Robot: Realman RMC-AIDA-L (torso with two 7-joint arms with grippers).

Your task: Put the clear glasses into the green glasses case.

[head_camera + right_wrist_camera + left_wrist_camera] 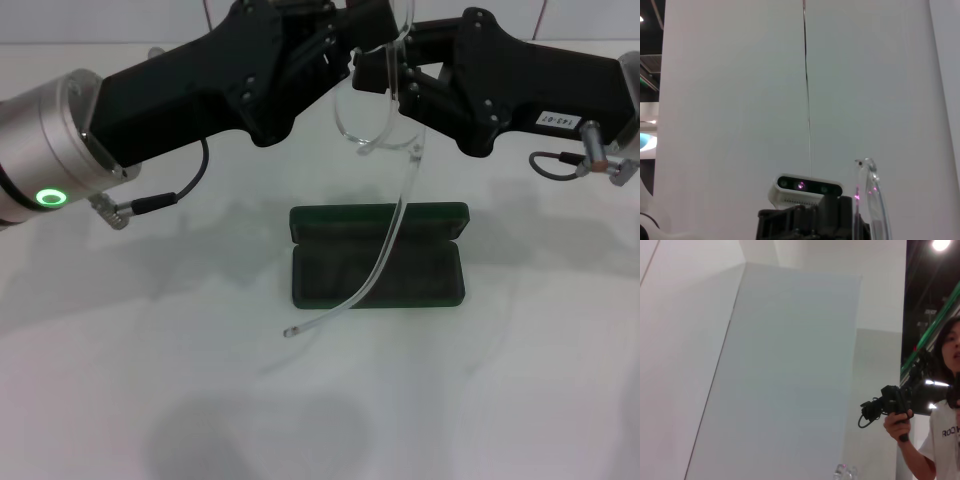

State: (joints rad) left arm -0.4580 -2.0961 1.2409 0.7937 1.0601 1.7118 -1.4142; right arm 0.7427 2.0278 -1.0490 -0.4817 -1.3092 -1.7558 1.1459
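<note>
The clear glasses (362, 135) hang in the air above the table, between my two raised arms. My left gripper (350, 58) is shut on the upper rim of the lens, and my right gripper (405, 82) is shut on the frame. One long clear arm droops down in front of the green glasses case (378, 275), its tip ending left of the case's front. The case lies open on the table, lid (380, 220) tilted up at the back and dark lining showing. A piece of the clear glasses (871, 200) shows close in the right wrist view.
White table (120, 380) all around the case. A person holding a camera (895, 402) stands in the background of the left wrist view. The left arm's wrist camera (807, 186) shows in the right wrist view.
</note>
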